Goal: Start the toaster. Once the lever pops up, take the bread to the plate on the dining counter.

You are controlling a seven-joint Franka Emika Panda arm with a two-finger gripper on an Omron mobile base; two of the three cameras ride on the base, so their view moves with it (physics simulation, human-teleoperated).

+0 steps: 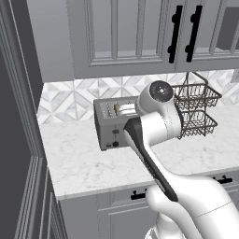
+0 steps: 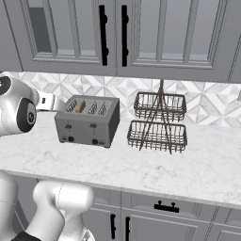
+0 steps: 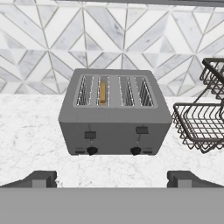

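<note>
End effector (image 3: 112, 178) is hovering in front of the toaster (image 3: 114, 113), fingers spread wide apart and holding nothing. Toaster is sitting on the marble desk (image 3: 30, 131) against the tiled wall, beside a wire basket rack (image 2: 159, 123). The bread (image 3: 102, 92) is standing in the second slot from the left; the left lever (image 3: 90, 135) above its knob is looking already pressed. Risk: an off-centre descent may be slipping off that small lever, or pushing the toaster backwards instead of latching it.

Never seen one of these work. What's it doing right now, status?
Gripper open, short of the toaster. Bread in second slot. Wire basket rack beside it.
</note>
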